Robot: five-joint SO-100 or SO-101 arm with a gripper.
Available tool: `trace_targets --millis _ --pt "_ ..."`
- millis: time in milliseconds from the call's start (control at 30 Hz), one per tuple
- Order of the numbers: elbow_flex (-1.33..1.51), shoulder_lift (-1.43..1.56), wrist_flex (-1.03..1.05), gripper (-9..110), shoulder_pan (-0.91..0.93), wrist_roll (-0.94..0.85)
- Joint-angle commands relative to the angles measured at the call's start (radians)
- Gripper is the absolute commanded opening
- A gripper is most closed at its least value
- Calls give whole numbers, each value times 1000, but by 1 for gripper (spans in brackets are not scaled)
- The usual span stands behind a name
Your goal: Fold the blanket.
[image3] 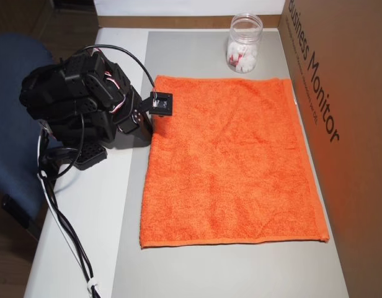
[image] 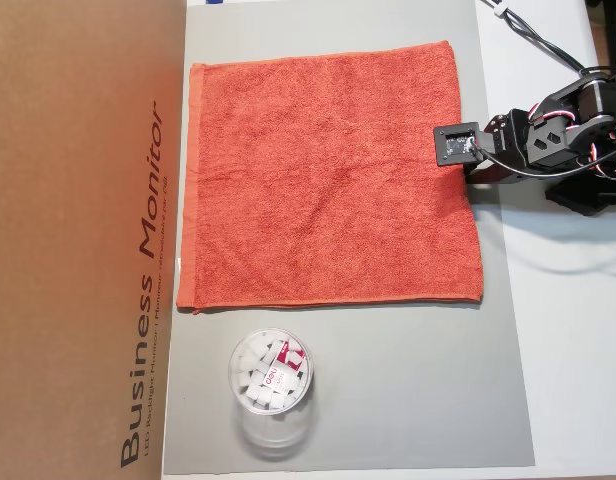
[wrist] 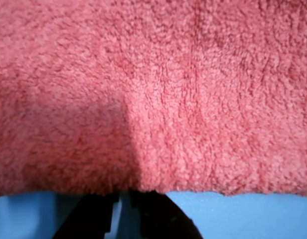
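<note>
Tool (wrist: 124, 199) tips hidden under blanket (wrist: 153, 89) edge

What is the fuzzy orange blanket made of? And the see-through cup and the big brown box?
The blanket looks like terry cloth: soft, matte, with fuzzy loops plain in the wrist view. The cup seems clear, glossy plastic, since its white contents show through. The box looks like plain brown cardboard, dull, with printed lettering.

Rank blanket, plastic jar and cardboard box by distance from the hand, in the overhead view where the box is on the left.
1. blanket: its right edge is at the hand.
2. plastic jar: lower left, on the grey mat.
3. cardboard box: far left, beyond the blanket.
</note>
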Motion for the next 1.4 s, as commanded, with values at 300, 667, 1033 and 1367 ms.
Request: trace_targets --millis 300,667,1033,1367 --pt "-78 -46 17 0 -8 -9" --pt "-272 -319 23 0 -6 -9" --pt "-572 -445 319 0 -6 2" --pt "-769 -466 388 0 11 9"
